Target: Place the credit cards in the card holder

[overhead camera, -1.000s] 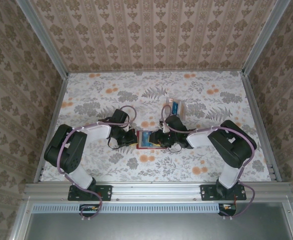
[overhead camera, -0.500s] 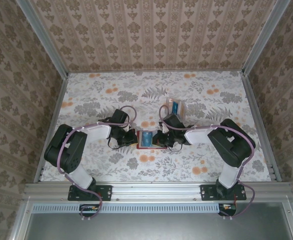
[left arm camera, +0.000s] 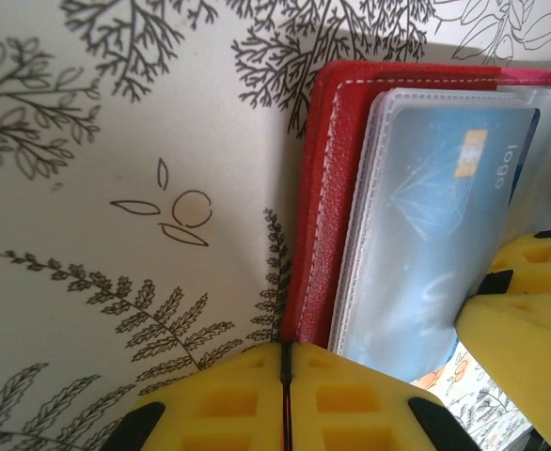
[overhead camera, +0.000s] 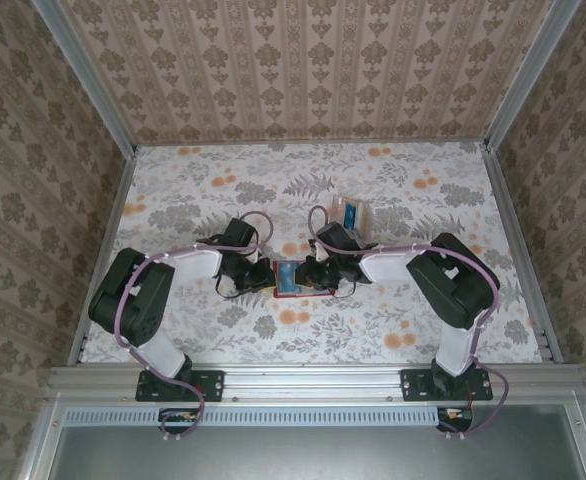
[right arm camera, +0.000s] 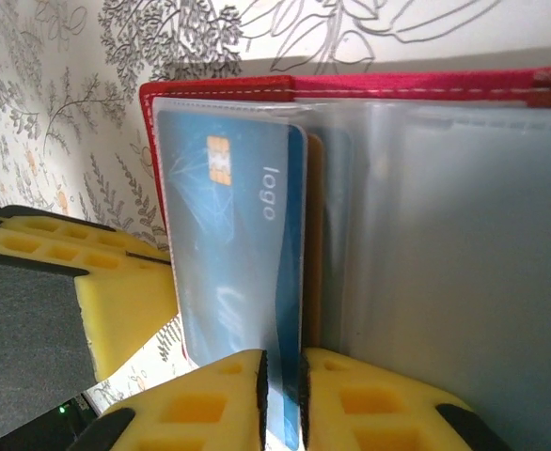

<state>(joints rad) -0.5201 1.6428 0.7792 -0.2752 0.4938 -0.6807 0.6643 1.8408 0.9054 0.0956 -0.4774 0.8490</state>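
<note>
The red card holder (overhead camera: 298, 293) lies open on the table between both arms. My left gripper (left arm camera: 287, 349) is shut on the edge of its red cover (left arm camera: 318, 188). A blue credit card (right arm camera: 233, 254) sits mostly inside a greyish see-through pocket, chip end toward the holder's back edge. My right gripper (right arm camera: 283, 362) is closing on that card's outer edge, its yellow fingers (left arm camera: 529, 301) just beside the pocket mouth. Seen from above, the left gripper (overhead camera: 261, 278) and right gripper (overhead camera: 313, 275) are apart, with the blue card showing between them. Another blue card stands in a clear box (overhead camera: 351, 213) behind the right gripper.
The flower-patterned table (overhead camera: 203, 200) is walled on three sides by patterned panels. The clear box sits just beyond the right wrist. Open table stretches left, right and toward the back wall.
My right gripper has moved only a little, closing further around the blue card. The left gripper has kept its hold on the cover.
</note>
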